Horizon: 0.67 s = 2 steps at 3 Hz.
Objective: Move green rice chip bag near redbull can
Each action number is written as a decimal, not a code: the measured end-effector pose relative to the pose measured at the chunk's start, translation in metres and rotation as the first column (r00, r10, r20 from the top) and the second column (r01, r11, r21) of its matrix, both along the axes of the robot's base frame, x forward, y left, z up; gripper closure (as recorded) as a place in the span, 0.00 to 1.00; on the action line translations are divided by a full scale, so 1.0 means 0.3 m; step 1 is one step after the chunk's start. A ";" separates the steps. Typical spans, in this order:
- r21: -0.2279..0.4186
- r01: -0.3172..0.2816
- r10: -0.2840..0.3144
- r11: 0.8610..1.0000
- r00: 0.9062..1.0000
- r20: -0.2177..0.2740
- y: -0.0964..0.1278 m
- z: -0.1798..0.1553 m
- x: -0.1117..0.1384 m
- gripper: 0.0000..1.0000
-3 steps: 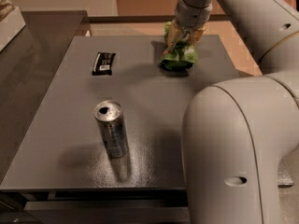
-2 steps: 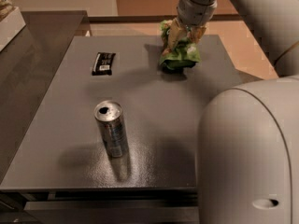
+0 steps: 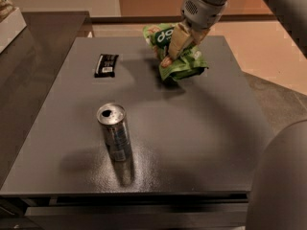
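Green rice chip bag (image 3: 188, 66) sits crumpled in the grip of the gripper (image 3: 171, 51) over the far side of the grey table (image 3: 206, 133), right of centre; its dark-green lettered panel faces up and left (the white letters partly covered by a finger); a shadow lies on the surface just below it, and whether its lower edge touches the table cannot be told. The gripper comes down from the upper right on the grey arm (image 3: 204, 4); its tan fingers (image 3: 178, 38) are closed on the bag's upper part. The redbull can (image 3: 115, 134) stands upright near the front, left of centre, well apart from the bag; a small black wrapped bar (image 3: 106, 64) lies flat at far left.
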<state>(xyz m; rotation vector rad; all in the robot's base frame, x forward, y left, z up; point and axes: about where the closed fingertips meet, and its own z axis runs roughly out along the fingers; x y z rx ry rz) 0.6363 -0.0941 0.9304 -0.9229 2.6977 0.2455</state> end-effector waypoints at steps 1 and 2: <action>-0.012 -0.185 0.185 0.983 0.983 -0.010 0.030 -0.014 -0.135 1.00; -0.016 -0.313 0.312 0.950 0.949 -0.035 0.054 -0.039 -0.257 1.00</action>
